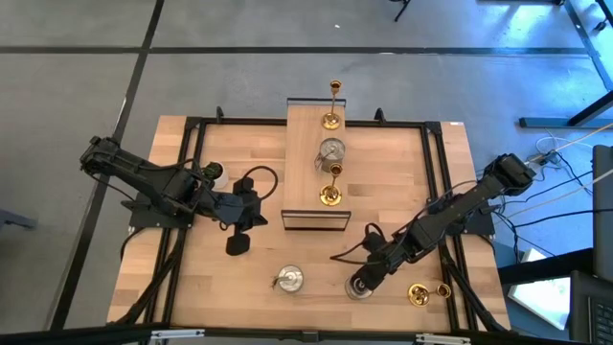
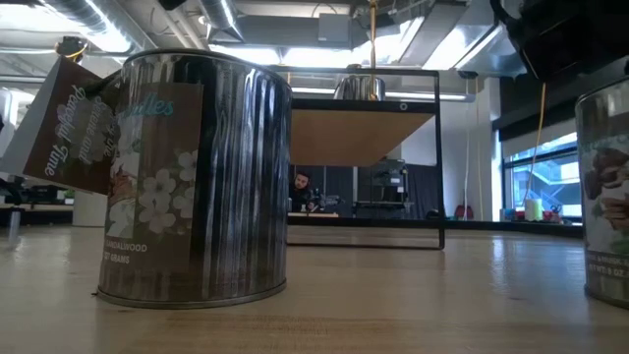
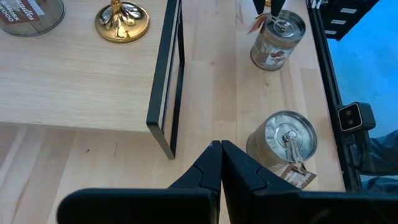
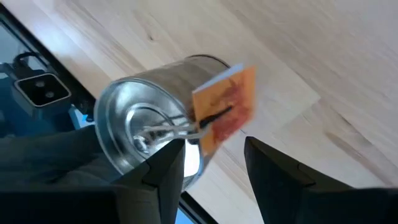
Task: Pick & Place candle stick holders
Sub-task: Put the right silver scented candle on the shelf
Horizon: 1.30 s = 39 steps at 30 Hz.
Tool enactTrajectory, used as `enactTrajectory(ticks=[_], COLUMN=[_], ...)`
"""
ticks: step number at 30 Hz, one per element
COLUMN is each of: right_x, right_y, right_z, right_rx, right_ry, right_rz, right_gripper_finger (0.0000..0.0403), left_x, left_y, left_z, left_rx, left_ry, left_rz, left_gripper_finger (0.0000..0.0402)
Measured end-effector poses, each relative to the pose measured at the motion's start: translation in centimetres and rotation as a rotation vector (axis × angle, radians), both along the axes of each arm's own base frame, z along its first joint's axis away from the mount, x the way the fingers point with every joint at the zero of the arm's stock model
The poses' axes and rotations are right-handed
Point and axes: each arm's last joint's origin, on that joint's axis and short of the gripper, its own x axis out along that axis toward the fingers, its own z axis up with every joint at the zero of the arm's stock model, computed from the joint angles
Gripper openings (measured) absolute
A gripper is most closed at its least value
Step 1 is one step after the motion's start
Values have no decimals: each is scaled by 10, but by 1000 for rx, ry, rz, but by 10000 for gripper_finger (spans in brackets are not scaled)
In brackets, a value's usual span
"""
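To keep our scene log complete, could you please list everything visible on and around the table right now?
gold candlesticks: 3, gold; two upright on the raised shelf, one standing upright on the table by the near right corner
silver candle tins: 3, silver with paper tags; one on the shelf between the candlesticks, two on the table near the front edge
raised shelf: 1, wood top on black frame; table middle, toward the far edge
table: 1, light wood, black frame
person: 1, in the room behind the table
left gripper: fingers shut, over the table left of the shelf
right gripper: fingers apart, at the right-hand front tin
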Motion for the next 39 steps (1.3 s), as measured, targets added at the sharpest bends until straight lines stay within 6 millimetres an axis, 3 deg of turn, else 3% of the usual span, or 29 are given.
enactTrajectory(ticks=[9,23,32,39], right_x=[11,21,25,16], right_y=[7,13,20,34], right_z=[19,46,53,55], right_rx=[60,87,191,178], right_ry=[-92,-204,-273,-318], right_rz=[79,181,271,313], right_gripper_finger=[146,174,174,174], left_x=[1,5,14,25], left_y=[0,-20,-40,-69], left_z=[1,11,-15,-24], left_rx=[-4,-134,-252,-294], left_ry=[-8,-116,-23,-119], left_rz=[-3,-243,-329,-279], left_gripper_finger=[1,1,1,1])
